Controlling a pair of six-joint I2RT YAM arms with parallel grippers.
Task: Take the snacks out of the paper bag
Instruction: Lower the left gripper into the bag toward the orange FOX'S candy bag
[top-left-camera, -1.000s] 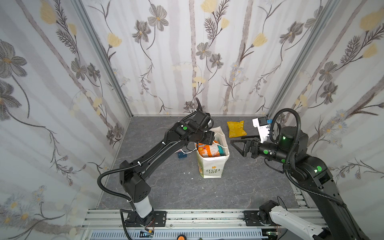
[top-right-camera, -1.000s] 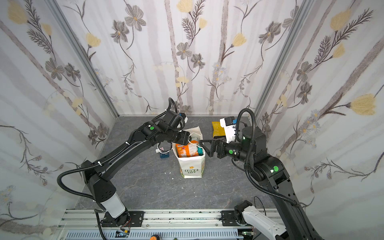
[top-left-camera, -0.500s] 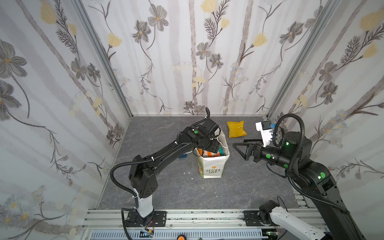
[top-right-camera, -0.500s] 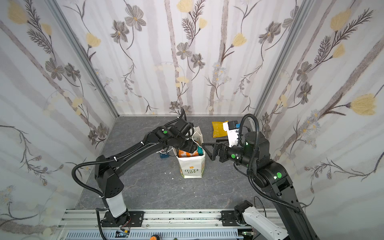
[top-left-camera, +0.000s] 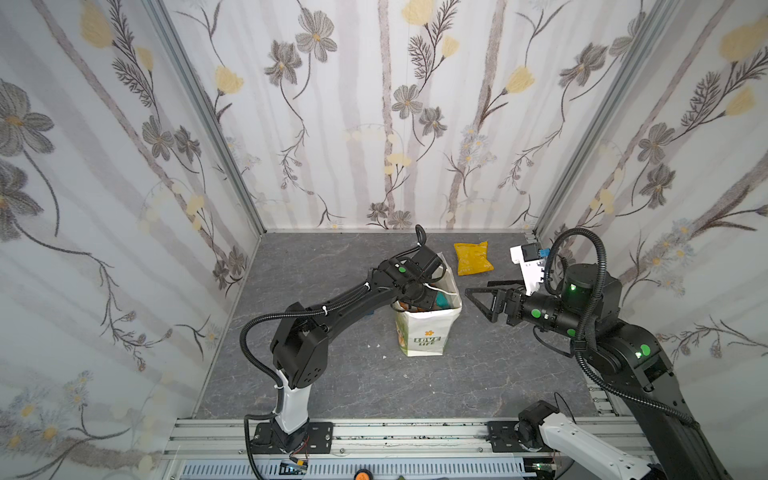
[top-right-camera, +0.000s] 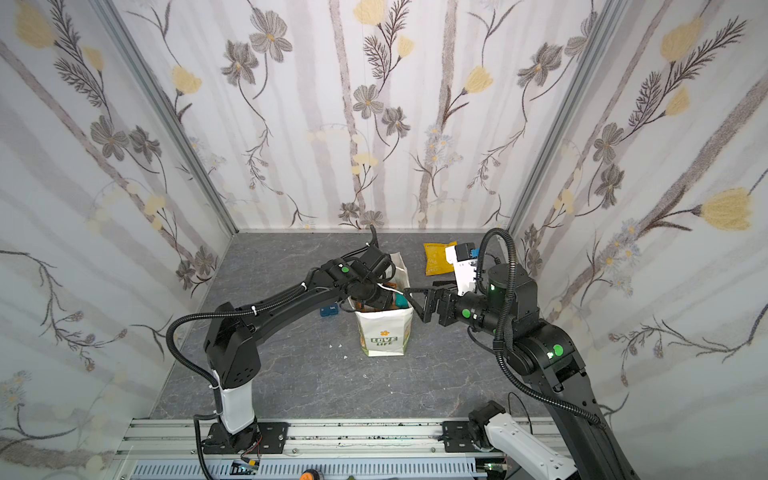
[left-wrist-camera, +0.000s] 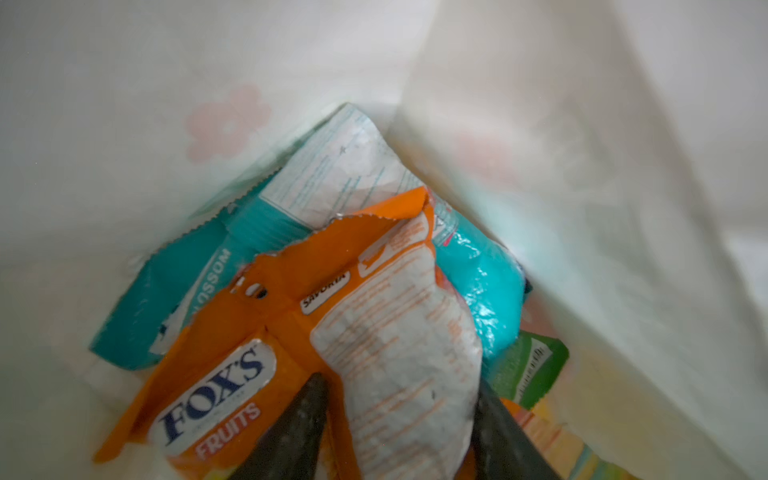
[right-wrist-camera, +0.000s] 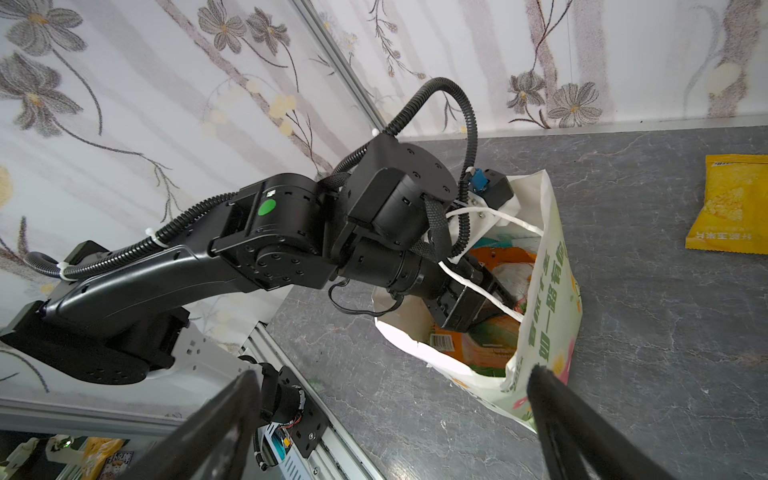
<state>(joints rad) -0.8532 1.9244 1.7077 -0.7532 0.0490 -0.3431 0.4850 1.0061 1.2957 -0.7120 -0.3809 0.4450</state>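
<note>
**A:** Since a second ago the left gripper (right-wrist-camera: 490, 291) has been moving from the rim of the paper bag (top-left-camera: 424, 332) down into its mouth. In both top views we are now seeing its wrist sunk between the bag's walls. The right gripper (top-left-camera: 477, 286) is keeping its place just beside the bag's right wall, jaws spread wide and holding nothing.

**B:** What are we seeing inside?

**A:** In the left wrist view the black fingers (left-wrist-camera: 307, 407) are straddling an orange packet (left-wrist-camera: 399, 332) that is showing its white printed back. They are sitting against it on either side, but we are not able to tell whether the grip is closed firm.

**B:** How are the other snacks looking?

**A:** We are looking at the same orange packet (left-wrist-camera: 216, 386), marked FOX'S FRUITS. A teal packet (left-wrist-camera: 187, 282) is leaning behind it, with more shiny teal foil (left-wrist-camera: 478, 282) past the orange one. A green packet (left-wrist-camera: 528, 365) is wedged at the edge. All are crinkled and sitting inside the bag.

**B:** And the bag itself?

**A:** It is standing upright near the middle of the grey table (top-left-camera: 332, 374), its LOVE LIFE print facing us. A white cord handle (right-wrist-camera: 490, 216) is looping over the left gripper's body. The yellow packet (top-left-camera: 471, 258) is lying flat on the table behind the bag, apart from it, near the back wall.
</note>
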